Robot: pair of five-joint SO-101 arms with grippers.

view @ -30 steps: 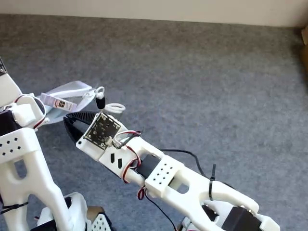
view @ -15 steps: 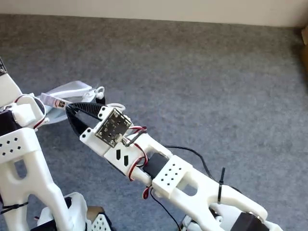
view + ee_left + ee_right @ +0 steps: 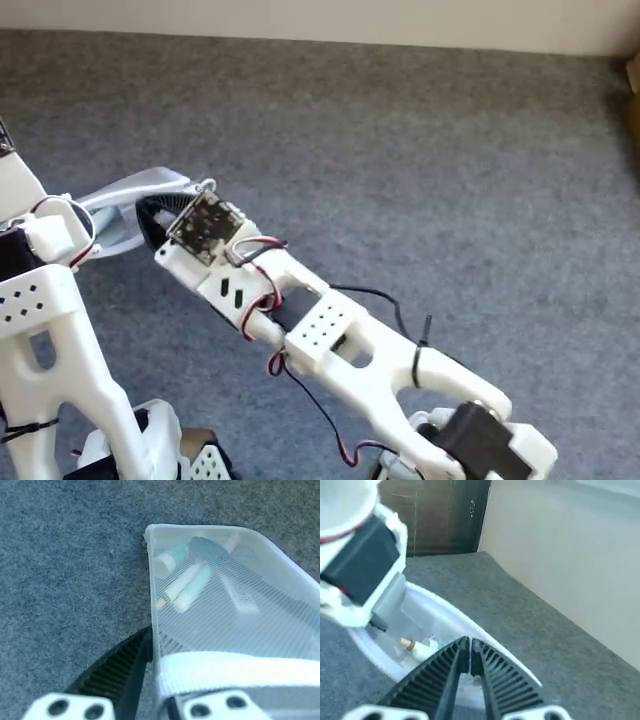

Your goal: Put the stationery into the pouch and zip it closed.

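Note:
The white mesh pouch (image 3: 125, 190) lies at the left of the grey surface. In the left wrist view the pouch (image 3: 225, 610) holds several pens and tubes of stationery (image 3: 185, 585). My left gripper (image 3: 150, 647) is shut on the pouch's edge, its black finger (image 3: 115, 675) against the mesh beside the white band. My right gripper (image 3: 150, 215) sits over the pouch's near end. In its own view the right gripper (image 3: 470, 647) is shut just above the pouch rim (image 3: 445, 620), with stationery (image 3: 420, 647) below. It pinches nothing.
The left arm's body (image 3: 360, 565) stands close beside the right gripper. The right arm (image 3: 330, 340) stretches across from the lower right, trailing a black cable (image 3: 385, 300). The grey surface (image 3: 450, 180) runs to a pale wall. Dark wooden furniture (image 3: 445, 515) stands behind.
The right gripper shifted left and away onto the pouch's end and stayed shut. The black zip pull and white loop are now covered by it. The left arm stayed put.

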